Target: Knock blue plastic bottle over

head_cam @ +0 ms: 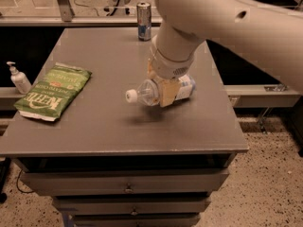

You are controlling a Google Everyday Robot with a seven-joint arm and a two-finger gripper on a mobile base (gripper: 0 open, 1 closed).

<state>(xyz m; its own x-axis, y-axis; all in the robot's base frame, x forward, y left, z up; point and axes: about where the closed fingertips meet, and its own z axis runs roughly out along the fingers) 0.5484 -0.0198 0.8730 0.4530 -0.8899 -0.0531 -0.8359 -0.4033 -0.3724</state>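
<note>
Grey tabletop [94, 126], bottle sideways in my gripper.
I see the gripper [165, 97] right of centre, tan fingers [168, 91] clamped across the middle of the blue plastic bottle [147, 92], which lies nearly flat, cap left, base right.

Green bag [52, 92] reads "Kettle"; gripper [164, 94] holds blue plastic bottle [145, 92] above table [104, 46].
</note>
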